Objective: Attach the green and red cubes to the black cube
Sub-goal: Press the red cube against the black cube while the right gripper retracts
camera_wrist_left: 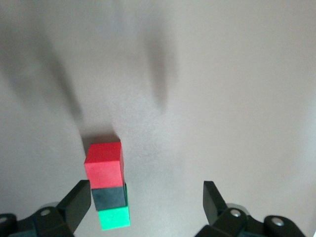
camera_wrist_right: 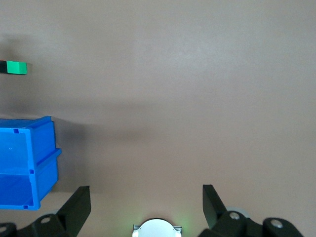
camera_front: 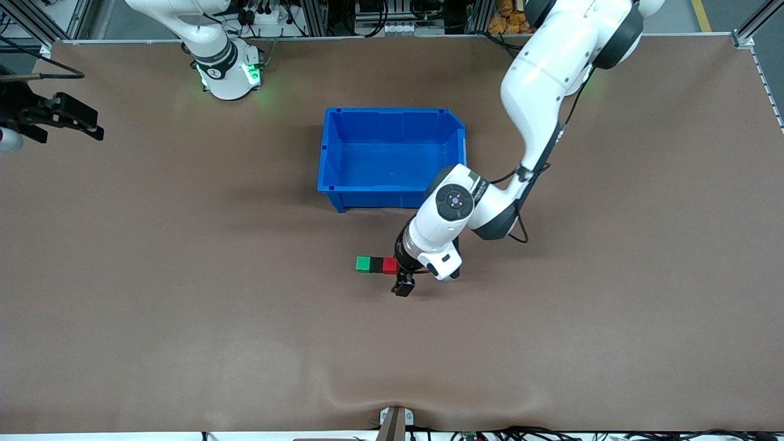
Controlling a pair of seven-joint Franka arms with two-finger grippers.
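Three cubes in row — green, black, red beside open left end effector; right end effector open.

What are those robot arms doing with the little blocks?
They are joining three cubes into a row. The green cube, black cube and red cube already sit touching in a line on the table, black in the middle, nearer the front camera than the blue bin. The left gripper is right at the red end with its fingers open, holding nothing. The right gripper waits open at its own end of the table.
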